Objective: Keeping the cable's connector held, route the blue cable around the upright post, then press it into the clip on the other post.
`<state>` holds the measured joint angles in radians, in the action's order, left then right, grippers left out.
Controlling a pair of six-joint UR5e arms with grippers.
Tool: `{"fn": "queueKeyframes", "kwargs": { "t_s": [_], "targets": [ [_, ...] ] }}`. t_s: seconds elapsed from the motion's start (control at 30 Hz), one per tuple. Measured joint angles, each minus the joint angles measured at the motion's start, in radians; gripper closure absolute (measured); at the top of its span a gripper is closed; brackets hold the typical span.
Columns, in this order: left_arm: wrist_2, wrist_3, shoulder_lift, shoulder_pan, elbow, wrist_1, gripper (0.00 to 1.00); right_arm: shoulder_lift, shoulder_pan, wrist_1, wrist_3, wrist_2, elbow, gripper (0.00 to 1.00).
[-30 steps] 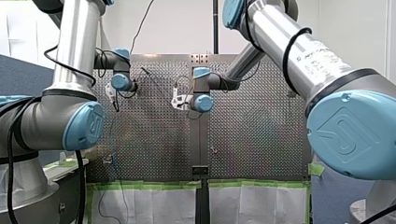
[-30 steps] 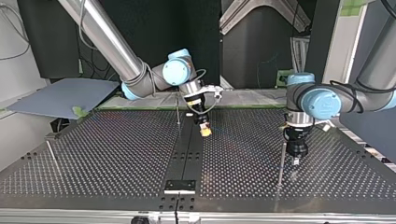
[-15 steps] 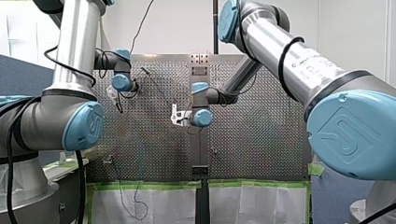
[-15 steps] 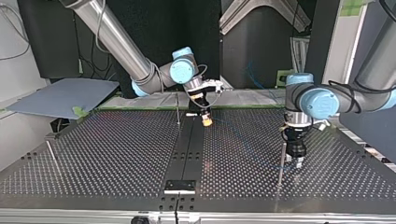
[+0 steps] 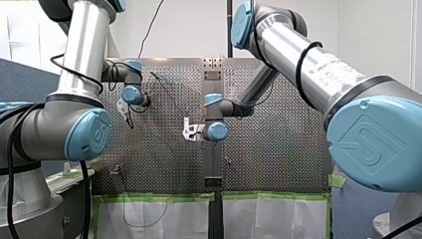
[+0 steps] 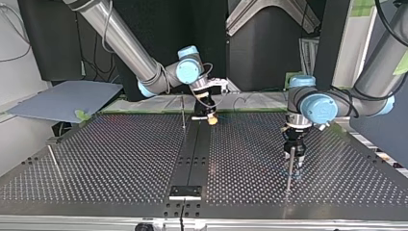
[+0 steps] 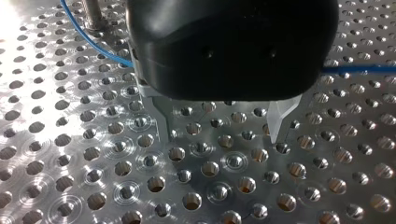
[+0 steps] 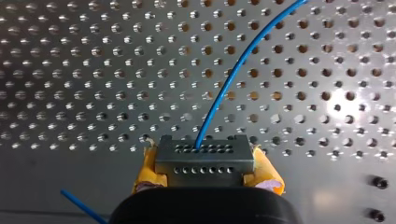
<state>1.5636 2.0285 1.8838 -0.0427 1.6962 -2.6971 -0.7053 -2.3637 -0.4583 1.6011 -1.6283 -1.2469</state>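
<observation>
In the top view, a thin upright post stands at the far left of the perforated table. Further right, at the table's far edge, a second post stands just beside the right gripper, which shows yellow pads at its tip. The gripper is poised above the black centre strip. In the right wrist view this gripper is clamped on a grey connector with rows of small holes, and a yellow pad presses against each side. The blue cable leaves the connector's face and arcs away over the table. At the top view's right, the left gripper hangs low over the table, close beside a third post. In the left wrist view its metal fingers stand apart, with only bare perforated plate between them. There the blue cable curves past a post base and runs across behind the gripper body, clear of the fingers.
</observation>
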Motion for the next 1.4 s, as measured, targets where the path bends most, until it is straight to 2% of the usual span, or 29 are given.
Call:
{"fn": "queueKeyframes", "kwargs": {
  "t_s": [0.33,0.47,0.67,0.9,1.4],
  "targets": [
    [0.000,0.006,0.000,0.001,0.000,0.000,0.00,0.011,0.005,-0.031,0.004,-0.008,-0.068,1.00],
    [-0.001,0.009,0.000,0.001,0.000,0.001,0.00,0.029,0.005,-0.044,0.004,-0.009,-0.096,1.00],
    [-0.001,0.019,0.000,0.001,0.000,0.003,0.00,0.075,0.000,-0.048,0.001,-0.029,-0.105,1.00],
    [-0.001,0.028,0.000,0.000,0.000,0.003,0.00,0.103,0.001,-0.054,0.001,-0.040,-0.105,1.00],
    [-0.001,0.036,0.000,-0.001,0.000,0.005,0.00,0.251,0.012,-0.131,0.015,-0.059,-0.106,1.00]
  ]
}}
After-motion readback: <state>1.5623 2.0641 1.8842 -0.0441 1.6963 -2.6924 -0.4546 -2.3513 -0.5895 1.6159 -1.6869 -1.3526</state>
